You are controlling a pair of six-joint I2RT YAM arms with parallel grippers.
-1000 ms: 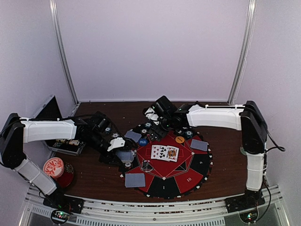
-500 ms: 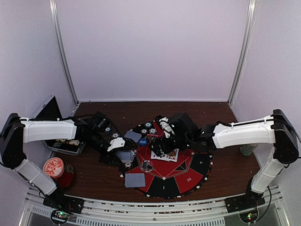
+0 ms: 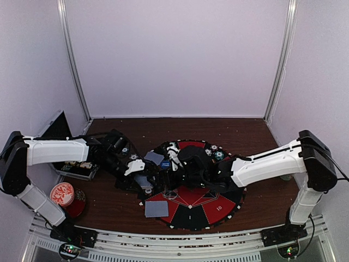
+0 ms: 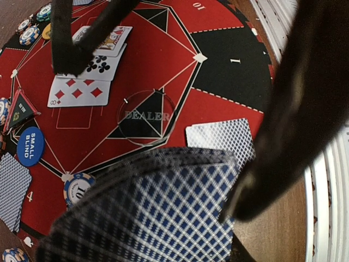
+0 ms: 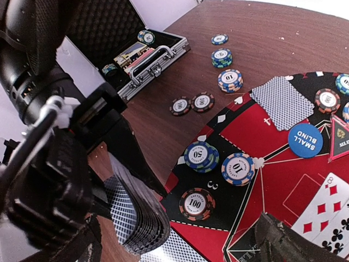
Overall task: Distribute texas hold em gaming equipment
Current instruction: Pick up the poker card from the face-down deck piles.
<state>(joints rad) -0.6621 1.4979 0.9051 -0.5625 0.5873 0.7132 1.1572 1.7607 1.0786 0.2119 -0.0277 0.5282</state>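
We log the left end effector [image 3: 140,176] clamped on a fanned deck of grey-blue-backed cards [image 4: 147,213] at the 9 o'clock edge of the mat [image 3: 218,206]. The right end effector [image 3: 175,166] hangs with jaws spread wide, empty, left of the face-up cards [image 4: 87,76]. Chips [image 5: 230,80] sit on the tabletop [image 5: 262,33].

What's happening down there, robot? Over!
Left gripper shut on deck. Right gripper open left of face-up cards. Both arms crowd the mat.
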